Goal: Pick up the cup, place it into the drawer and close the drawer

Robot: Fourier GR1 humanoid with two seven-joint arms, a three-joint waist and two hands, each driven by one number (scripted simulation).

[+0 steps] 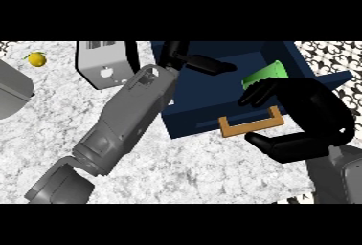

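The green cup [267,74] lies tipped inside the open dark blue drawer [201,119], near its right side. My right hand [314,112] is open and has let go of it, fingers curved in front of the cup's near side and thumb [283,143] sticking out below. The cup's lower part is hidden behind those fingers. The drawer's tan handle [251,125] shows just beneath the hand. My left hand [201,62] lies over the drawer's back left corner with straight fingers pointing right, holding nothing. Its grey forearm [127,119] runs diagonally down to the lower left.
A grey boxy appliance [102,64] stands left of the drawer at the back. A yellow lemon [37,59] lies at the far left, above a grey rounded object [13,91] cut by the edge. Speckled white counter [212,167] spreads in front of the drawer.
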